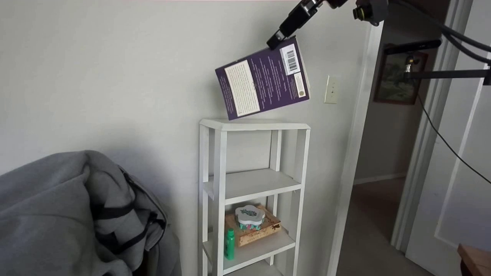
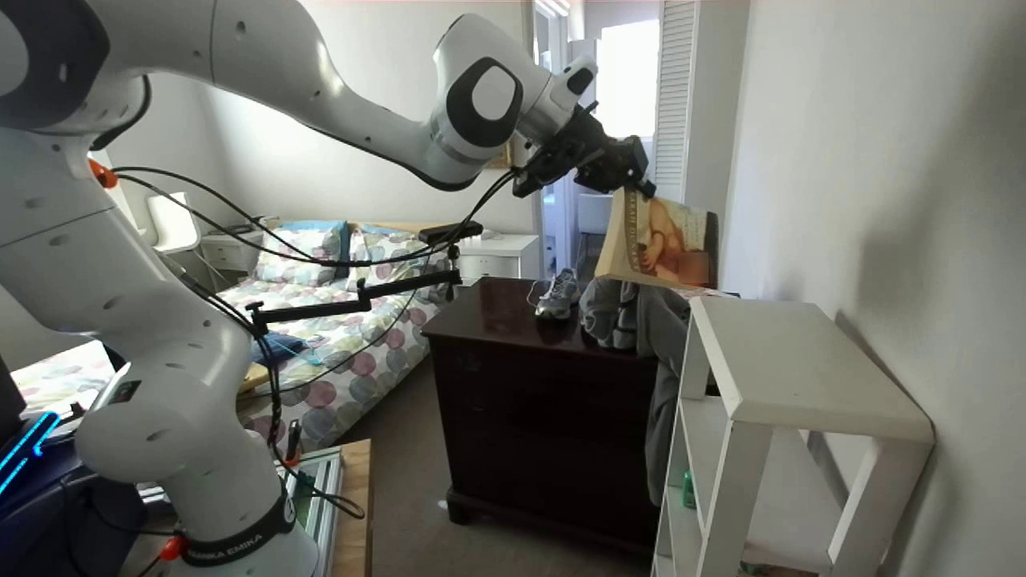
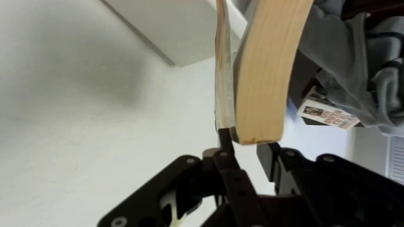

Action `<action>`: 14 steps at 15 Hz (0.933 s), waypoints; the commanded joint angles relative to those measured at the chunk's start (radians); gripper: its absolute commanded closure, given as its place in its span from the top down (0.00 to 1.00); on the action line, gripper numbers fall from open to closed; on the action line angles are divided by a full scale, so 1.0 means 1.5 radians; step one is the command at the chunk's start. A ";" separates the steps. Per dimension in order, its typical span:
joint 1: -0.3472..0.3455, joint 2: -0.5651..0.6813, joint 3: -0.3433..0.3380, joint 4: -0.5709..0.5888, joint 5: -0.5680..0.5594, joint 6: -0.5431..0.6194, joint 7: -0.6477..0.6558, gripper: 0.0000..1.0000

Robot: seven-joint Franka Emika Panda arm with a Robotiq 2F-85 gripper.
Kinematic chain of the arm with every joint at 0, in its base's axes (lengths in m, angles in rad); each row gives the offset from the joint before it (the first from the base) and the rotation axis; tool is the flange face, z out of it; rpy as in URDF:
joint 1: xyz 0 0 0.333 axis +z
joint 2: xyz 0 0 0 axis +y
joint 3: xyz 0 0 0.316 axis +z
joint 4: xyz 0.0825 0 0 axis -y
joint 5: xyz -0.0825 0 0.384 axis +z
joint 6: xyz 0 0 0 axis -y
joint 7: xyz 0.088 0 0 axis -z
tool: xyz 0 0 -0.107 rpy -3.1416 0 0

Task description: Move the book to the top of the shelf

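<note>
I had the gripper (image 3: 246,144) pinching the book (image 2: 661,236) by its upper edge, fingers (image 3: 225,140) parted by its thickness, one fingertip partly hidden, book tilted, left of the shelf (image 2: 801,353) in an exterior view, shelf's foot cut off, small cover print illegible.

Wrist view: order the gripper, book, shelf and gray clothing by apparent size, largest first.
1. gripper
2. book and gray clothing: too close to rank
3. shelf, only part showing
</note>
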 commanded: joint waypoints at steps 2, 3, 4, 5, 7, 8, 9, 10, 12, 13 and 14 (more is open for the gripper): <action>-0.123 0.022 0.023 0.067 -0.197 -0.005 0.080 0.06; -0.148 0.029 0.031 0.079 -0.245 -0.010 0.106 0.06; -0.169 0.038 0.039 0.092 -0.294 -0.017 0.129 0.06; -0.182 0.045 0.044 0.099 -0.329 -0.023 0.145 0.06; -0.202 0.065 0.061 0.116 -0.404 -0.044 0.187 0.06; -0.203 0.075 0.066 0.122 -0.428 -0.054 0.201 0.06; -0.204 0.088 0.071 0.126 -0.455 -0.061 0.220 0.06; -0.204 0.098 0.076 0.131 -0.479 -0.066 0.237 0.06; -0.201 0.124 0.083 0.138 -0.527 -0.075 0.279 0.06; -0.199 0.137 0.085 0.140 -0.544 -0.079 0.290 0.06; -0.197 0.149 0.087 0.143 -0.558 -0.083 0.300 0.06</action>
